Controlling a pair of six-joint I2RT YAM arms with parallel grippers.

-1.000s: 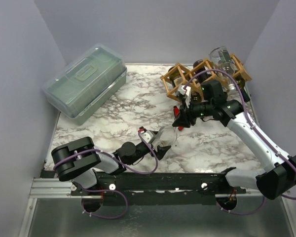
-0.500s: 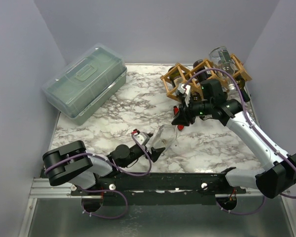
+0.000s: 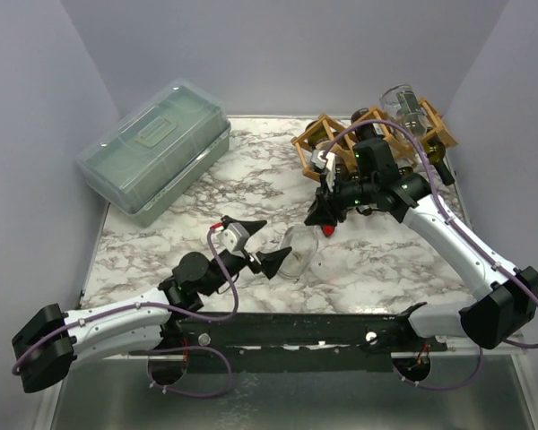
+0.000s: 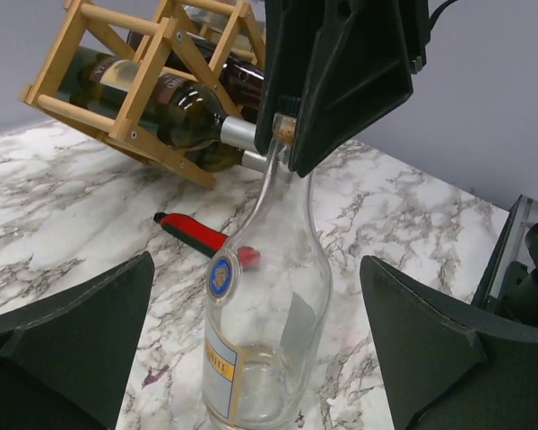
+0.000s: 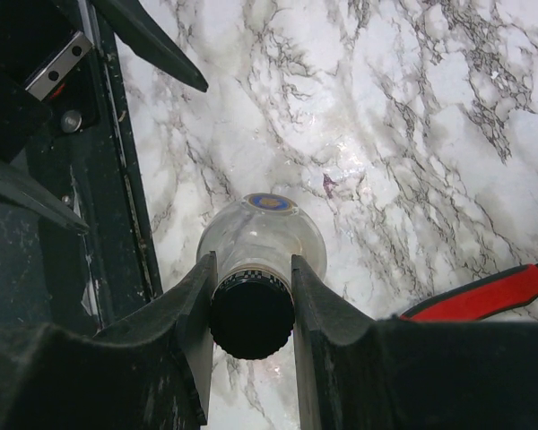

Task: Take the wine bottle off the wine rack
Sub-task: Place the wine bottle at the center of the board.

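The wine bottle [image 3: 298, 253] is clear glass with a blue and gold label and a black cap. It stands upright on the marble table [image 3: 188, 206], apart from the wine rack [image 3: 369, 134]. From above, my right gripper [image 5: 249, 279] is shut on the bottle's neck [image 4: 271, 193], just under the cap [image 5: 251, 315]. My left gripper [image 4: 255, 264] is open, with both fingertips short of the bottle body [image 4: 267, 340], neither touching it. The wooden lattice rack [image 4: 117, 81] holds dark bottles [image 4: 184, 116].
A red and black tool [image 4: 193, 235] lies on the marble just behind the bottle, between it and the rack. A translucent green-grey lidded box [image 3: 157, 150] sits at the back left. A clear jar [image 3: 402, 100] rests on the rack's right end.
My left arm has swung out to the left and its open gripper has drawn back from the bottle. The right gripper has shifted slightly left, keeping its hold on the bottle.
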